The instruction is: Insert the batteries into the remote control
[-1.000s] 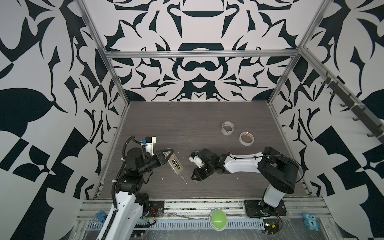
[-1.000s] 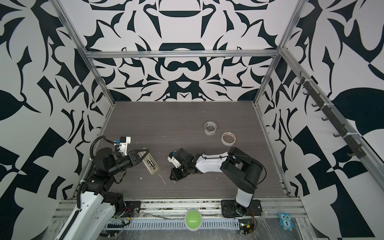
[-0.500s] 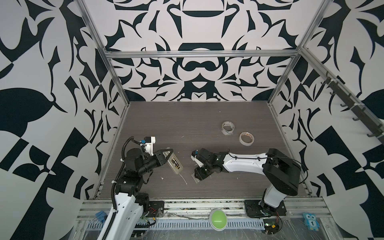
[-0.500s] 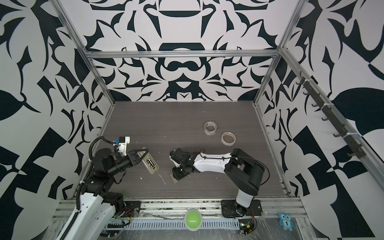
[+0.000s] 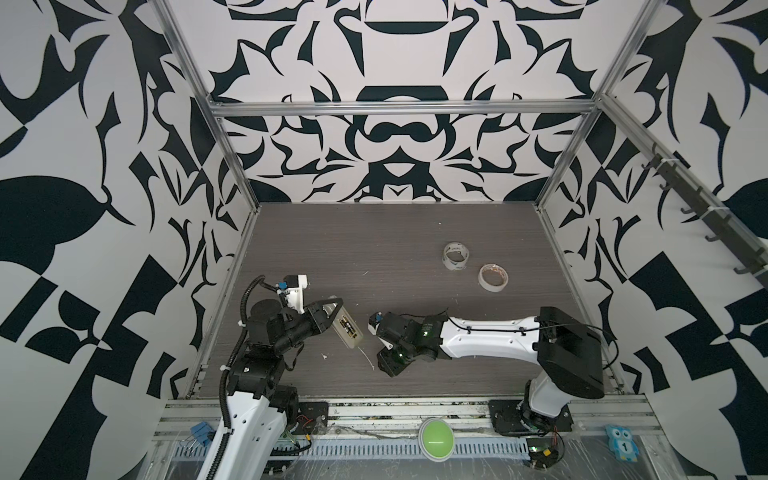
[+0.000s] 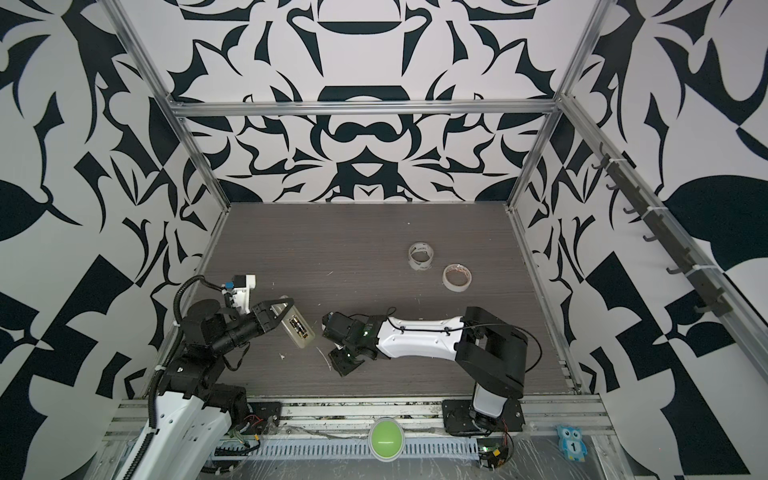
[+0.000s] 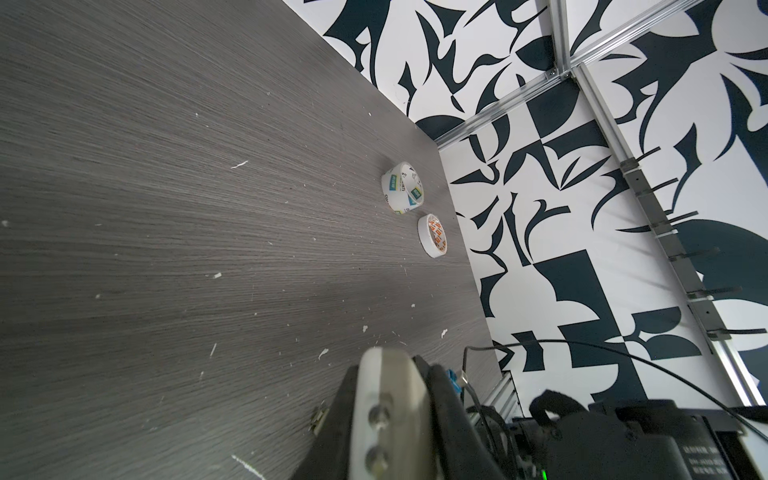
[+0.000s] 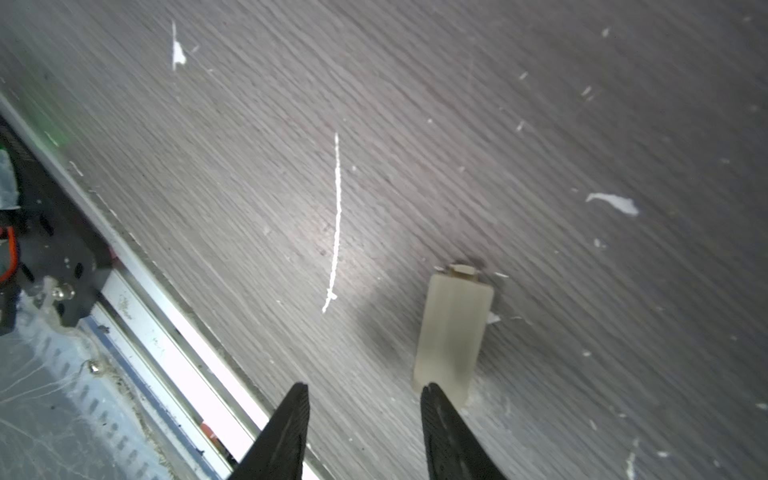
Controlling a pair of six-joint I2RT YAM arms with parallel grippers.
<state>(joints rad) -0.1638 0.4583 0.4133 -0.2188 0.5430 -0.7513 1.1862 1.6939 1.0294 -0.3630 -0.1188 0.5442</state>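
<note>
My left gripper (image 5: 330, 311) (image 6: 282, 309) is shut on one end of the white remote control (image 5: 345, 329) (image 6: 297, 327), holding it tilted above the table's front left. The remote's back faces up, and the dark, gold-ended batteries (image 5: 347, 328) show in its open compartment. In the left wrist view the remote's pale end (image 7: 388, 386) sits between the dark jaws. My right gripper (image 5: 386, 365) (image 8: 365, 386) is open just above the table, right of the remote. A pale battery cover (image 8: 453, 332) lies flat on the table by one fingertip, not between the jaws.
Two tape rolls (image 5: 456, 256) (image 5: 493, 277) lie at the back right. A thin white strand (image 8: 336, 224) and paper flecks lie on the grey table. The metal front rail (image 8: 174, 332) runs close to my right gripper. A green button (image 5: 435, 433) sits below the front edge.
My right gripper's jaws have widened and the arm has shifted slightly left and toward the front. The left arm and the remote have stayed still.
</note>
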